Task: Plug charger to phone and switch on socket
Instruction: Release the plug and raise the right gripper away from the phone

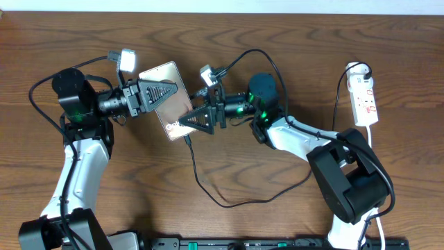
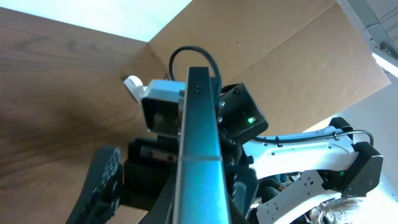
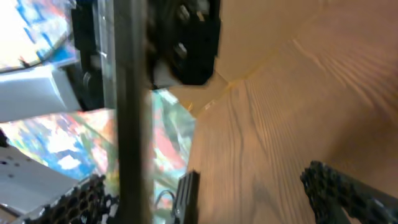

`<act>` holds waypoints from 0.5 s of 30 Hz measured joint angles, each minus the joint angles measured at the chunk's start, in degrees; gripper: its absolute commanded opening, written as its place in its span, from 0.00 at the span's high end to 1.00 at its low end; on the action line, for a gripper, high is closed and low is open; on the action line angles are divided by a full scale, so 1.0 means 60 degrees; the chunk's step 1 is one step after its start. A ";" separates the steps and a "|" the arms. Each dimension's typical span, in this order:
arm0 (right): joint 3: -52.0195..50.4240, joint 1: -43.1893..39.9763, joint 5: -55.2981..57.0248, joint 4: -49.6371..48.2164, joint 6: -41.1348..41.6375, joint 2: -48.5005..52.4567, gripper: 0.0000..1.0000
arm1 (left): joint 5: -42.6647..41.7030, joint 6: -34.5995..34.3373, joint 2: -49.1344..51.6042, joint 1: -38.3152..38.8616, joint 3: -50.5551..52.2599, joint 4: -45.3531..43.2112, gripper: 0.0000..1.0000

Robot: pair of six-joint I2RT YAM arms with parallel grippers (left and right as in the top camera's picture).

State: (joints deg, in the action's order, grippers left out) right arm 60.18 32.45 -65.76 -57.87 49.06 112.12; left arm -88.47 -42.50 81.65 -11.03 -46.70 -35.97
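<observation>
The charger tip at the phone's lower end could skew or pop loose. I cannot tell whether it is seated, and the right end effector is spread wide, its fingers straddling the phone's edge and gripping nothing, so any nudge would shove the cable. The left end effector looks clamped on the phone's faces, holding it tilted over the surface; a slack pinch would let it twist. At the far right, the socket lies well apart, with switching it on apparently not yet done.

The phone is brown-bronze with white lettering. The charger is thin and black. The socket is white with small red marks. The worktop shows dark brown wood grain.
</observation>
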 measured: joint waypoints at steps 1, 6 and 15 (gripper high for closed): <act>0.0000 -0.0040 0.0007 -0.0182 0.0113 0.0000 0.01 | 0.0000 0.0025 0.0000 0.0000 0.0000 -0.0004 0.93; 0.0011 -0.0324 -0.0015 -0.1574 0.0976 0.0000 0.01 | -0.0004 0.0142 0.0000 -0.0007 0.0018 -0.0004 0.93; 0.0026 -0.0878 -0.0076 -0.2510 0.2182 0.0000 0.01 | -0.0025 0.0386 0.0000 -0.0918 0.0820 0.0004 0.93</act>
State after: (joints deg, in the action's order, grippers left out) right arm 60.34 27.18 -66.22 -72.93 62.15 112.12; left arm -88.62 -40.18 81.65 -16.53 -41.78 -35.94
